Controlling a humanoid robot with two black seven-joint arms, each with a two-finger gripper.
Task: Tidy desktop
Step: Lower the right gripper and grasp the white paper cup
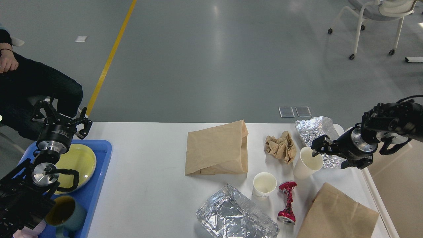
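Nearest us on the desktop (148, 185): foil tray (236, 216), crushed red can (287, 205), brown bag (337, 215). Mid-table: 2 paper cups (264, 185), flat paper bag (218, 148), crumpled paper (281, 146). Our right gripper (330, 155) is spread open beside the taller cup (308, 162). Far left, our left gripper (59, 117) hangs open above the blue tray (99, 185).

A single view from the robot's head, looking forward and steeply down. The white worktop (148, 185) fills the near lower half at close range; grey floor (211, 66) stretches away beyond its far edge.
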